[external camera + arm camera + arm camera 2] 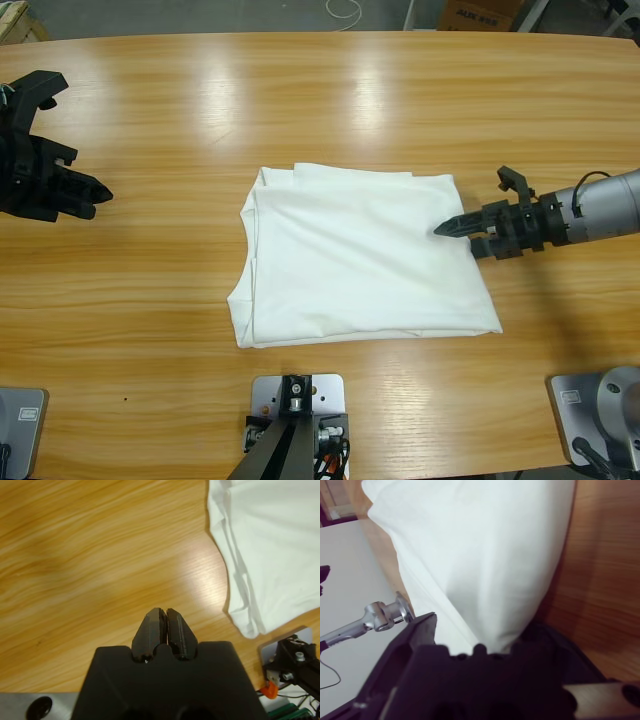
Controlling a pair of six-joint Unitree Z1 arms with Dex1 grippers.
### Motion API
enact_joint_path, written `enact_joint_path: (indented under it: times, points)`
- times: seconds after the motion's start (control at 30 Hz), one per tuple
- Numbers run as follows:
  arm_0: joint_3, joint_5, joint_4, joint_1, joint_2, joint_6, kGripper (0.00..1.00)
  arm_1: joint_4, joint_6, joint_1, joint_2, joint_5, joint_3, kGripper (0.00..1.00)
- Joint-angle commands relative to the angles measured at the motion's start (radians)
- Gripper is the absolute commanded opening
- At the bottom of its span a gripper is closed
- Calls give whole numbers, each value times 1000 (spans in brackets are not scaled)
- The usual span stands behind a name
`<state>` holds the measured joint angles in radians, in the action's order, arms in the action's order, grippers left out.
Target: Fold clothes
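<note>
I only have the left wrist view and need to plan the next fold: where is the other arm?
Observer: The right gripper is at the T-shirt's edge farthest from the left gripper, with its tip over the fabric.
Operator: How does the whole shirt lie?
Observer: In the high view it is a folded, rough rectangle in the middle of the table, with no sleeve or collar showing.
Operator: How close is that gripper to the cloth?
Observer: Its own wrist view shows white fabric running right up to the gripper's black body.
</note>
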<state>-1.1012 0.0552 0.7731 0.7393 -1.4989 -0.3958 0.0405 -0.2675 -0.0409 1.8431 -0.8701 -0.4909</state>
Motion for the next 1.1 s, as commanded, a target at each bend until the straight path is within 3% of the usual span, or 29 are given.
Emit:
enact_joint_path:
  times: [0.03,0.1,0.17,0.53,0.67,0.77,0.97,1.1]
  points:
    - [24,21,20,9,28,-8,0,-32,17,-19,144,21,44,532]
    - [26,22,19,9,25,-8,0,-37,17,-19,121,40,46,306]
    - [26,23,18,9,19,-8,0,-38,19,-19,82,68,49,7]
    - [47,25,15,18,19,-8,0,-21,88,-18,-99,164,40,0]
    - [47,25,15,20,19,-8,0,320,108,-37,-243,414,-163,0]
    - [47,25,11,20,16,-8,0,518,152,-39,-227,599,-333,0]
    - [55,25,9,20,23,-8,0,638,167,76,-172,838,-431,0]
    - [71,26,-4,20,22,-8,0,798,129,43,-227,1046,-539,0]
